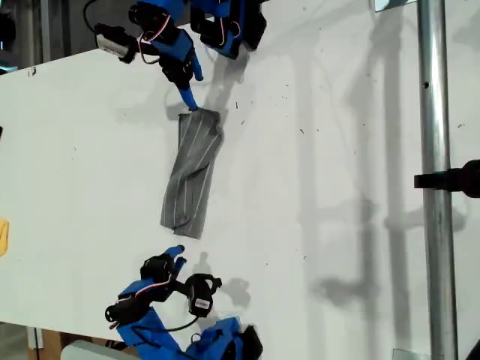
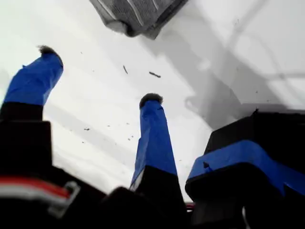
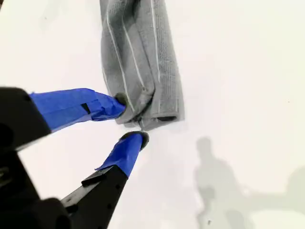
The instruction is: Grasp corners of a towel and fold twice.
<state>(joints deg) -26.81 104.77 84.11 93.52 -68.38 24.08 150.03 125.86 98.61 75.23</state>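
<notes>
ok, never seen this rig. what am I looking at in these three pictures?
Two small blue-taped robot arms work over a white table. The exterior view looks down on both. The other two pictures come from cameras riding on the grippers. A grey striped towel, gathered into a narrow strip, lies between the arms. My first gripper, at the exterior view's bottom, has its jaws open, short of the towel's end, holding nothing. My second gripper, at the exterior view's top, has its jaws open at the other end, one tip touching the cloth, not yet clamped.
</notes>
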